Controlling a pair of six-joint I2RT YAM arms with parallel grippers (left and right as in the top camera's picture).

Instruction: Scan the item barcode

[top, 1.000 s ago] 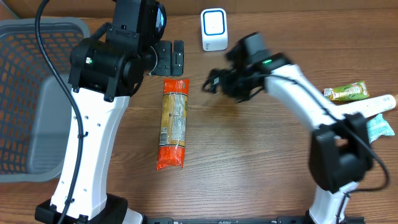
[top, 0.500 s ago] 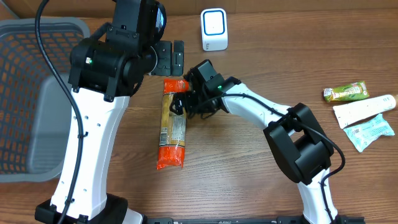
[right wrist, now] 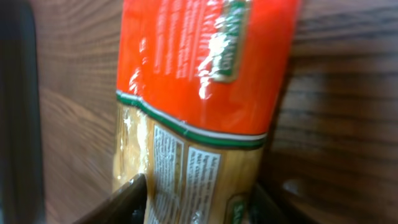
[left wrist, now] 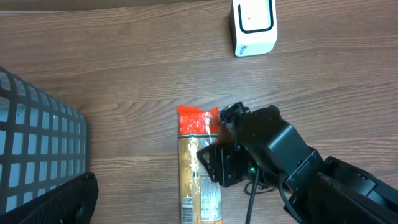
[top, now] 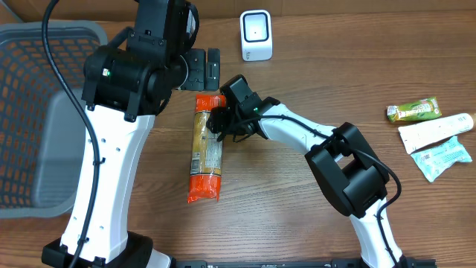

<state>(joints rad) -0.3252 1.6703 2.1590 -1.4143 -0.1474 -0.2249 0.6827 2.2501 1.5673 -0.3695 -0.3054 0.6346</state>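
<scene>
right hand (top: 219, 122): fingers (right wrist: 134, 194) pressed against both sides of the pasta packet (top: 206, 152) near its upper orange end, pinching it | pasta packet: flat on the tabletop (top: 297, 208), lengthwise (white scanner (top: 256, 35) well apart, up and right) | left hand (top: 204, 68): spread wide, just beyond the packet's top end

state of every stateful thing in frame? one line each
Orange-and-clear plastic pasta packet: flat on the table.
Right gripper: fingers straddle the packet near its far end; grip unclear.
Left gripper: open, empty.
White boxy barcode scanner: upright, nothing in front.
Grey mesh basket: upright, no item seen inside.
Green snack bar: flat, untouched.
</scene>
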